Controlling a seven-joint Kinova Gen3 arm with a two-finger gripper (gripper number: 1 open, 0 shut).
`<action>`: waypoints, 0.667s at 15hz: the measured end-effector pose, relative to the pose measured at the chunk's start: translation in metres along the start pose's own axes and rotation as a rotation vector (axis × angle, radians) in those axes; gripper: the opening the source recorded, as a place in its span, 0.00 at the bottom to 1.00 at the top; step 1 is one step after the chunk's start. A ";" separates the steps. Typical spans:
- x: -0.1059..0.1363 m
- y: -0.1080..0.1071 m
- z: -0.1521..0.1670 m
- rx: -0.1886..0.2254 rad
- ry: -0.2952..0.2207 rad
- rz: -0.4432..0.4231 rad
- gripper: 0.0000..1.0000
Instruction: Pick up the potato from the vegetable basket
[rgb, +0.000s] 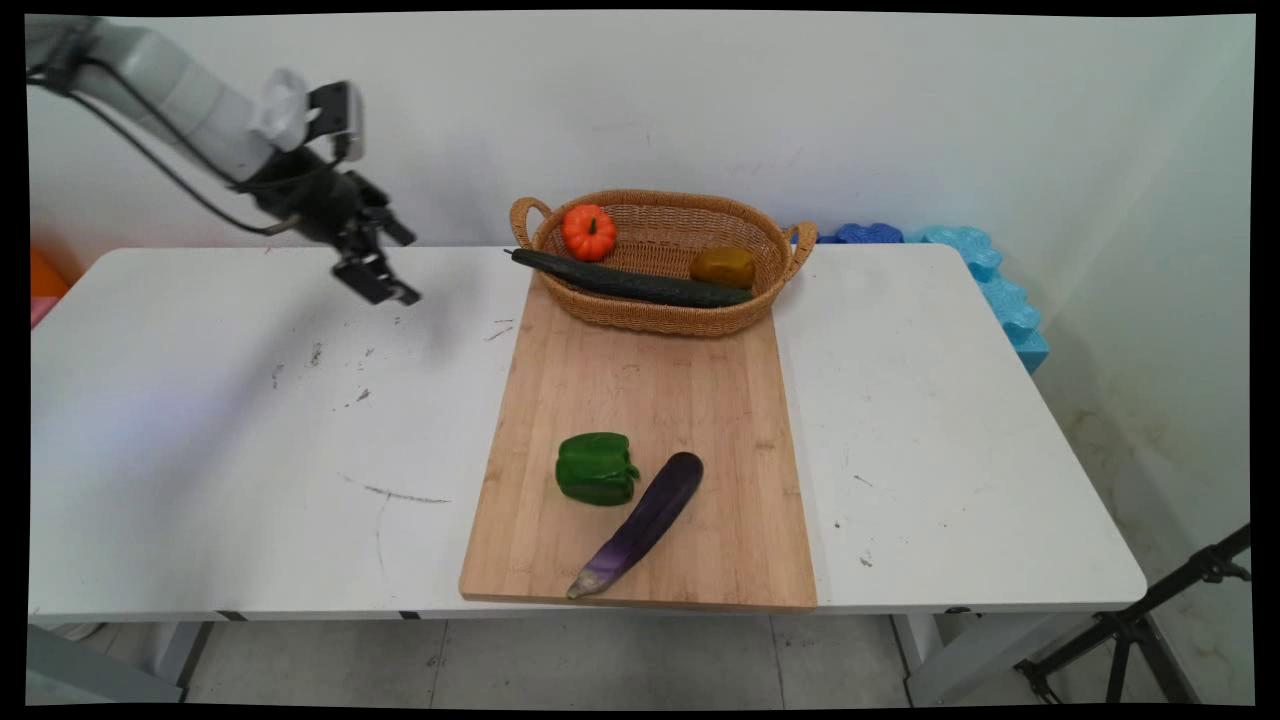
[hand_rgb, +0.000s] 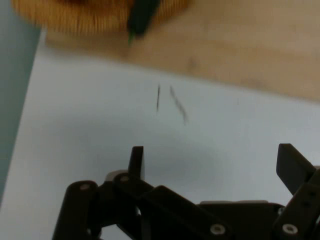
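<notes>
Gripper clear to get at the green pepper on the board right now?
Probably yes. The end effector hangs open and empty over bare table, and the green pepper sits exposed on the cutting board; only the eggplant lies close beside it.

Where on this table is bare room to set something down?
Bare: the table left of the cutting board, beneath the raised open tool; the strip right of the board; mid-board between basket and green pepper. Crowded: the basket and the board's near end, with the eggplant.

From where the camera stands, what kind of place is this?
Probably a robot test setup, not a kitchen: a bare white table, a gripper hanging above it, and a cutting board and basket with vegetables.
</notes>
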 end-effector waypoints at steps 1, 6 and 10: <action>0.014 -0.001 0.007 -0.002 0.015 0.014 1.00; 0.072 -0.007 0.040 -0.007 0.076 0.064 1.00; 0.115 -0.012 0.065 -0.008 0.116 0.096 1.00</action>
